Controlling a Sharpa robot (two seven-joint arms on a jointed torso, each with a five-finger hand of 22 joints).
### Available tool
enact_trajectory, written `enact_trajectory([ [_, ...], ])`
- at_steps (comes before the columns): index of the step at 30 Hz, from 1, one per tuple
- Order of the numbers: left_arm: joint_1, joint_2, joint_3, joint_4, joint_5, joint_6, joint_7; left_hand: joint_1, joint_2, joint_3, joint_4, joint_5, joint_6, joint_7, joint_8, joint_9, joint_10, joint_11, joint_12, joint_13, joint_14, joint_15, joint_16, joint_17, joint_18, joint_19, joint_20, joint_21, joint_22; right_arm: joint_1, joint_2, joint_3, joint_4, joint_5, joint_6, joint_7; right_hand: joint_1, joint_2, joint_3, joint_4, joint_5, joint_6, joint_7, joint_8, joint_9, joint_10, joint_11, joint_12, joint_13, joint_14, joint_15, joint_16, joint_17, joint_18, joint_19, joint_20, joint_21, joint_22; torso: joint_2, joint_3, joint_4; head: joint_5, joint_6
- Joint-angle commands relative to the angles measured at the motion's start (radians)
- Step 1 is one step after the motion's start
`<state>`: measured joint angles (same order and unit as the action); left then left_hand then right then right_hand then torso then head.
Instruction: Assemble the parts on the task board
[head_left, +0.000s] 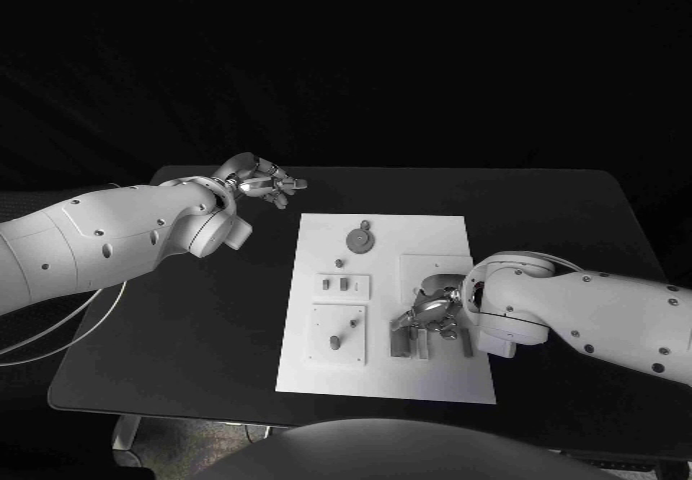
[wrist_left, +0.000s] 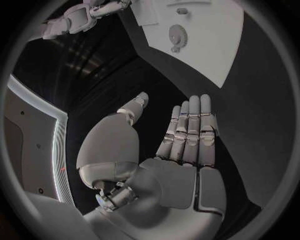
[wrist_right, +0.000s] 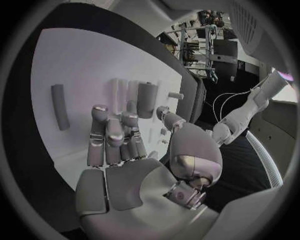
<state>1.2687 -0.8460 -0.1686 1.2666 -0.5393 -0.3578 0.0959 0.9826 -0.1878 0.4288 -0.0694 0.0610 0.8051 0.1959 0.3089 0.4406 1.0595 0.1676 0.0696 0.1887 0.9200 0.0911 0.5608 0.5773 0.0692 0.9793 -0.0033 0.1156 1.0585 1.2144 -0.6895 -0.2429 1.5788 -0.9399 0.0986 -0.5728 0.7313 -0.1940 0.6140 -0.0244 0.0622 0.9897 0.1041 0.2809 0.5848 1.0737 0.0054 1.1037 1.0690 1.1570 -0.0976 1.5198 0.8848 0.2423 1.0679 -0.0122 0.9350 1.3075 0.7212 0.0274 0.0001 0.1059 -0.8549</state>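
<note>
The white task board (head_left: 387, 372) lies in the middle of the black table. On it are a grey gear (head_left: 361, 238), small grey pieces (head_left: 342, 284), a peg (head_left: 335, 341) and a grey bar (head_left: 400, 345). My right hand (head_left: 433, 310) hovers over the board's near right part, fingers half bent above the bars. In the right wrist view that hand (wrist_right: 122, 140) holds nothing; a grey cylinder (wrist_right: 147, 93) lies just past its fingertips (wrist_right: 132, 119) and a bar (wrist_right: 59, 106) lies off to one side. My left hand (head_left: 260, 182) is over bare table beyond the board's far left corner, with flat palm and straight fingers (wrist_left: 190, 130).
The left wrist view shows the board (wrist_left: 206, 50) with the gear (wrist_left: 177, 34) ahead of the fingers. Black table (head_left: 188, 340) surrounds the board on all sides, its near edge close to the board's front edge.
</note>
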Motion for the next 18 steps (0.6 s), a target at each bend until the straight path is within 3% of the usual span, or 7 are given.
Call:
enact_trajectory([
  [1,0.001,0.001,0.001,0.001,-0.004,0.000,0.001,-0.006,-0.002,-0.004,0.001,0.002,-0.008,0.000,-0.001,-0.001,-0.004,-0.001,0.000,-0.001,0.004,0.003,-0.005,0.001,0.012,0.006,-0.002,-0.006,-0.001,-0.007,0.002,-0.005,-0.003,-0.012,0.025,-0.012,0.000,-0.020,0.001,0.011,-0.004,-0.016,0.007,-0.008,0.000,-0.001,-0.005,0.005,-0.002,-0.004,-0.004,-0.001,0.000,0.020,-0.007,-0.002,-0.001,0.017,0.000,0.0000,-0.0001,0.000,-0.001],
  [9,0.001,0.002,0.001,0.001,-0.004,0.000,-0.001,-0.006,-0.003,-0.004,0.002,0.002,-0.008,0.000,-0.001,-0.001,-0.005,-0.001,0.000,-0.001,0.004,0.003,-0.006,0.001,0.012,0.006,-0.002,-0.006,-0.001,-0.007,0.003,-0.005,-0.002,-0.011,0.025,-0.008,0.001,-0.060,0.005,0.037,-0.013,-0.029,0.011,-0.013,0.003,-0.009,-0.002,0.007,-0.003,-0.010,-0.001,-0.001,0.000,0.020,-0.010,-0.002,-0.001,0.017,0.000,0.0006,0.0000,0.001,-0.001],
  [18,0.001,0.002,0.001,0.001,-0.005,-0.001,-0.003,-0.007,-0.005,-0.004,0.003,0.002,-0.008,0.000,-0.001,-0.001,-0.005,-0.001,0.000,-0.002,0.004,0.003,-0.006,0.002,0.012,0.006,-0.002,-0.006,-0.001,-0.007,-0.004,-0.005,-0.004,-0.043,-0.032,0.026,0.005,-0.064,0.008,0.044,-0.013,-0.030,0.011,-0.012,0.005,-0.009,-0.001,0.009,-0.003,-0.011,-0.001,0.001,0.001,0.020,-0.010,-0.003,0.000,0.017,0.000,0.0010,0.0000,-0.001,0.002],
])
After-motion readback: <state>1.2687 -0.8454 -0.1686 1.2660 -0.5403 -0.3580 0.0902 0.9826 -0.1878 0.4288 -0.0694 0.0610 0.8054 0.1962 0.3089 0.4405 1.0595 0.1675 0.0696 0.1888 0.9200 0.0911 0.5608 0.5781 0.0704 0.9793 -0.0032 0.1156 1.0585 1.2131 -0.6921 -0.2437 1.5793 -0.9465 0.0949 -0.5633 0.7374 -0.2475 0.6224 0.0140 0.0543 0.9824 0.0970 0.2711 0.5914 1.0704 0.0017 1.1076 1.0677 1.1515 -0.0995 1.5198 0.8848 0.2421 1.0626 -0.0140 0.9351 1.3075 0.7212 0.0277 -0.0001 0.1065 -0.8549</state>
